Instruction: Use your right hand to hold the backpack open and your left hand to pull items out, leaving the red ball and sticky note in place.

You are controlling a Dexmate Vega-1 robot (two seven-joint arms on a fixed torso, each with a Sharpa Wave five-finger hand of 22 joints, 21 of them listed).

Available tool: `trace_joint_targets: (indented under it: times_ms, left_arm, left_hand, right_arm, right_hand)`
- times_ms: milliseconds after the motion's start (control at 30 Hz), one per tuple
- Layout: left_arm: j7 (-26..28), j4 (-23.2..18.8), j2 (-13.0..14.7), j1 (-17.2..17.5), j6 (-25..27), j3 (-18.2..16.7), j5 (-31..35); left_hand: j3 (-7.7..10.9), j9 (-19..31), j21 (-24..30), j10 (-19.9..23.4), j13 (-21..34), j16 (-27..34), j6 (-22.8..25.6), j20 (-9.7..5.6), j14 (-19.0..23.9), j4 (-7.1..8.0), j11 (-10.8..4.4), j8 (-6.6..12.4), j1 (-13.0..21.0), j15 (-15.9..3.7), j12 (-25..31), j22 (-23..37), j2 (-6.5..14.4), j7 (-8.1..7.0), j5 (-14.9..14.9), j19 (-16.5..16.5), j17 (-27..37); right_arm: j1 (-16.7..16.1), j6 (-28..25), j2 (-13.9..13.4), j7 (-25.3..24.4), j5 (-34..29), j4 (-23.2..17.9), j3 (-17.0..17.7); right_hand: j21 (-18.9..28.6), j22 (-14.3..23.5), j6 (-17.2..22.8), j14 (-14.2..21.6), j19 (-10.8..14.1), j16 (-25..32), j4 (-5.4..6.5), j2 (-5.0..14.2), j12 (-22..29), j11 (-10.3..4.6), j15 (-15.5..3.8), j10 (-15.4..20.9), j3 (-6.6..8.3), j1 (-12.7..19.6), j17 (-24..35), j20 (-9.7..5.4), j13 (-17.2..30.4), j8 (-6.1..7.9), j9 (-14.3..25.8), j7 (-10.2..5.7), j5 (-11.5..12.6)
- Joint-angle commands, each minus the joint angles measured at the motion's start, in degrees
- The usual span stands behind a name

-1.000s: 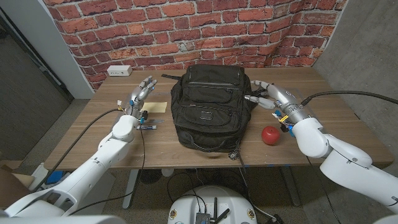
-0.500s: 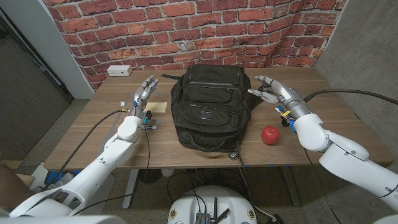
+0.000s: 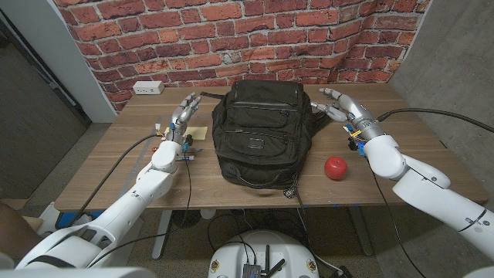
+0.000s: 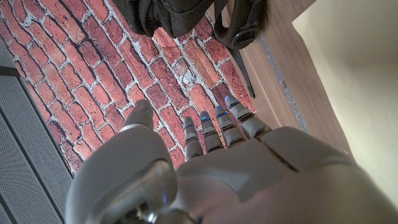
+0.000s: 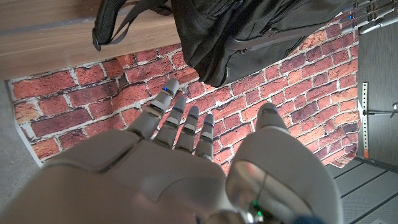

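Wooden worktop [image 3: 255, 193] w/ black backpack [image 3: 261, 131] lying mid. Red ball [image 3: 335, 167] just right of it, apart. Yellow sticky note [image 3: 197, 133] left of backpack, small pen-like items [image 3: 188, 155] nearby. White power strip [image 3: 147, 88] at far-left corner.

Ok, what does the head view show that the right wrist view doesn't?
Head view alone: the red ball, the sticky note, the left hand beside the backpack, and a white power strip at the table's far edge.
Right wrist view alone: a close look along the palm of the right hand, fingers spread, holding nothing.
Both: backpack, brick wall, wooden table, right hand.
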Motion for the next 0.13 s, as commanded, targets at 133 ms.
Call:
trace_joint_targets:
  times_ms: [133]
  left_arm:
    - [-3.1,4.4,-1.4,-3.1,0.3,1.1,-1.8]
  left_hand:
    - [0.47,0.1,0.5,0.2,0.1,0.3,0.6,-4.51,0.2,-0.29,0.13,0.4,-0.6,-0.87,0.6,0.0,0.1,-0.04,-0.3,0.2,0.1]
  right_arm:
    - [4.5,1.2,2.4,0.4,4.2,5.6,-2.1]
  right_hand:
    - [-0.2,0.0,0.0,0.0,-0.1,0.1,0.45,0.02,0.2,-0.19,-1.05,-0.2,-0.07,-1.2,0.0,-0.27,0.0,-0.03,-0.1,0.33,-0.4]
